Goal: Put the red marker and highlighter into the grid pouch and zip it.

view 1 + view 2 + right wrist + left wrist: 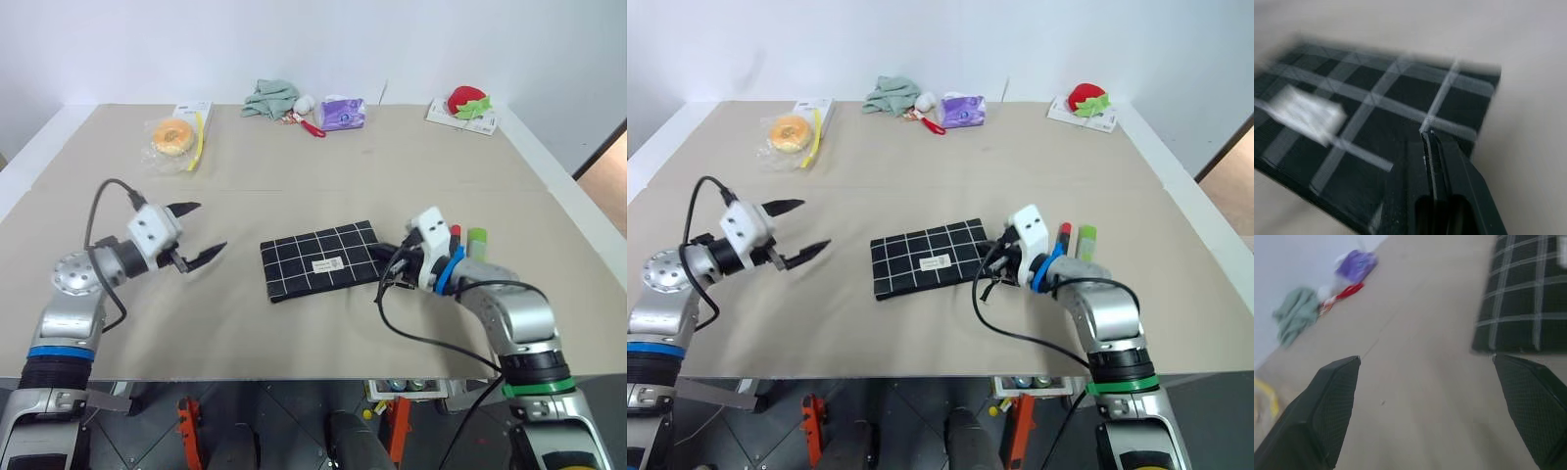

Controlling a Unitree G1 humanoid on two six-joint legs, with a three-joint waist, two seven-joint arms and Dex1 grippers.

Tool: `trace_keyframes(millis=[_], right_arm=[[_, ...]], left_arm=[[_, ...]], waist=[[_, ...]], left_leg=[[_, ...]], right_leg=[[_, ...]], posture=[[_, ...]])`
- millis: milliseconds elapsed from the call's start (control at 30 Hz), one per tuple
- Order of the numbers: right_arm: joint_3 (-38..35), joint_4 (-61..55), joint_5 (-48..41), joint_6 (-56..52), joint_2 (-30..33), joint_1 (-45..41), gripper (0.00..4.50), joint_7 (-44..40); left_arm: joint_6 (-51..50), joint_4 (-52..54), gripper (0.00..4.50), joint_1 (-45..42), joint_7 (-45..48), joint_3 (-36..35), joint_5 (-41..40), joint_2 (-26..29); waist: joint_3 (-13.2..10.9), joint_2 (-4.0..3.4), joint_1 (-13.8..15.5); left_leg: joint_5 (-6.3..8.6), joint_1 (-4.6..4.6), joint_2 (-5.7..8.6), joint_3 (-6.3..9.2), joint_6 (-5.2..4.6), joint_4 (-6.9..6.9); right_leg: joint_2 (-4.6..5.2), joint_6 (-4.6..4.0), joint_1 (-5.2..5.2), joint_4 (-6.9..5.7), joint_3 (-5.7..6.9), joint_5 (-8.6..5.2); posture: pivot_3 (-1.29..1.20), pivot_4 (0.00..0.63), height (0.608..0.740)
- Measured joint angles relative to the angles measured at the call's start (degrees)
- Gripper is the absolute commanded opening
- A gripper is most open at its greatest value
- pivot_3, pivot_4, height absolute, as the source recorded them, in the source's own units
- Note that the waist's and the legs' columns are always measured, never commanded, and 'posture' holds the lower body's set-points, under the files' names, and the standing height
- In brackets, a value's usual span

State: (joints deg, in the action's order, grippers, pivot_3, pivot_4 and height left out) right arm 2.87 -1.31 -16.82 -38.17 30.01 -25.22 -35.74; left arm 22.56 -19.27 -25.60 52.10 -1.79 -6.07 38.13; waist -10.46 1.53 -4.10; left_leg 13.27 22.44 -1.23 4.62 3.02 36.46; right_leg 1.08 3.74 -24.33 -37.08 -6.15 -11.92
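The right gripper (1432,139) has its 2 fingers pressed together, tips over the near corner of the grid pouch (320,259), gripping nothing I can make out. The red marker (455,233) and the highlighter (477,238) lie side by side just behind that wrist. The left gripper (201,233) hangs spread wide, the pouch well ahead of its fingertips.
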Motion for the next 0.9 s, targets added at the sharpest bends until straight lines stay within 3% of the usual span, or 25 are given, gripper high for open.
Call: trace_keyframes(millis=[167,467,633,900], right_arm=[[1.6,0.0,2.7,0.1,0.4,-0.4,0.02,0.7],[3.0,0.0,5.3,2.1,0.6,-0.2,0.02,0.9],[3.1,-0.2,5.9,2.1,-0.5,-0.2,0.02,1.9],[3.1,-1.0,6.5,1.2,-1.1,0.1,0.02,2.4]], left_arm=[[21.2,-8.3,4.50,-3.6,-0.9,5.4,9.3,0.5],[51.9,-23.2,4.50,-9.8,-13.9,11.7,30.3,1.0],[57.4,-28.6,4.50,-14.4,-24.6,13.3,41.2,1.0],[55.1,-32.0,4.50,-20.7,-47.2,20.2,58.3,-0.3]], waist=[[0.1,0.10,0.0],[0.1,0.15,0.1],[0.2,0.14,0.1],[0.2,0.12,0.0]], left_leg=[[-0.02,-0.19,-0.01,0.01,-0.02,0.04],[-0.06,-0.35,-0.01,0.03,-0.08,0.07],[-0.11,-0.39,0.01,0.05,-0.16,0.07],[-0.15,-0.48,0.03,0.07,-0.24,0.07]], right_leg=[[-0.02,0.07,0.20,0.01,0.01,-0.04],[-0.03,0.41,0.36,0.01,0.01,-0.16],[-0.03,0.49,0.41,0.00,0.01,-0.10],[-0.03,0.56,0.49,0.00,0.03,-0.04]], posture=[[0.00,0.150,0.739],[0.00,0.150,0.739],[0.00,0.150,0.739],[0.00,0.150,0.739]])
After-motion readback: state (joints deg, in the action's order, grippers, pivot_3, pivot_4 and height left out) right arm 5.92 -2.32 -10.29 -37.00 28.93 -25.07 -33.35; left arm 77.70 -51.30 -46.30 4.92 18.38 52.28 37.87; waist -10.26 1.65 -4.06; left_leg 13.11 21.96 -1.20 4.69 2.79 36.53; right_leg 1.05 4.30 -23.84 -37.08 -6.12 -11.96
